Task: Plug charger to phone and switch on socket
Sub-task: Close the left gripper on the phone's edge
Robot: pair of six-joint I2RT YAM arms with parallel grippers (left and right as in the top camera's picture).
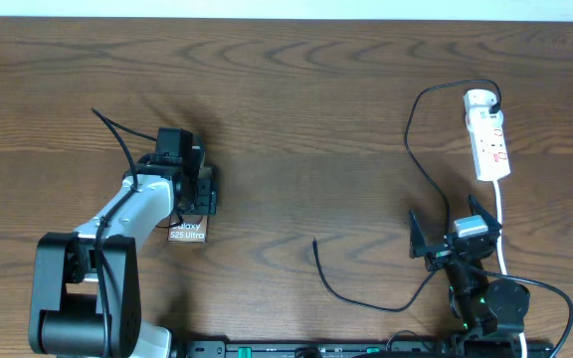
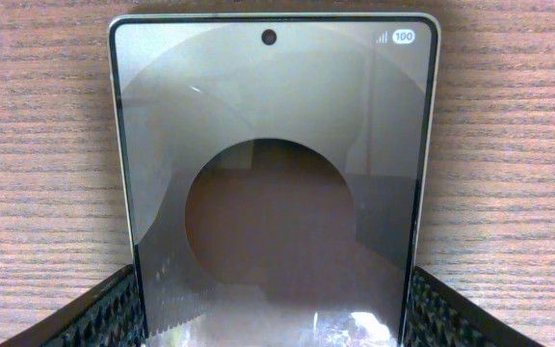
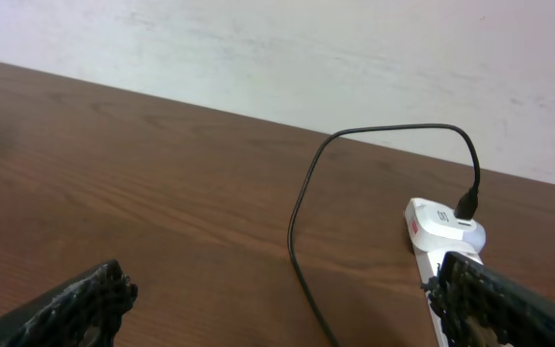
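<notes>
Dark wood-grain table (image 1: 296, 119), pale wall (image 3: 258, 48) along its 12 o'clock edge.

Item 1, phone (image 1: 187, 235): sits at 8 o'clock on the table in the overhead view, screen up, white "Galaxy S25 Ultra" lettering on its 6 o'clock end. The left wrist view shows a punch-hole lens at the far end, a "100" badge in the corner and a dark round patch mid-screen. Whether it rests on the wood or is raised cannot be told.

Item 2, left gripper (image 1: 195, 204): over the phone's 12 o'clock half, jaws clamped on the phone. Its black ribbed fingers (image 2: 99, 313) press against both long edges.

Item 3, charger (image 3: 291, 231): thin black cable. Its tip (image 1: 314, 242) lies loose on the wood at the phone's 3 o'clock, well apart from it. From there the cable curves toward 5 o'clock, passes under the right arm, climbs toward 1 o'clock and arches over to its plug (image 3: 466, 204), which is seated in the socket's far end.

Item 4, socket (image 1: 488, 139): white strip with red switch marks, at 2 o'clock on the table, long axis running 12 to 6. White cord (image 1: 500, 224) leaves its 6 o'clock end.

Item 5, right gripper (image 1: 453, 227): at 5 o'clock on the table, just below the socket, jaws wide apart with only bare wood and cable between them.
</notes>
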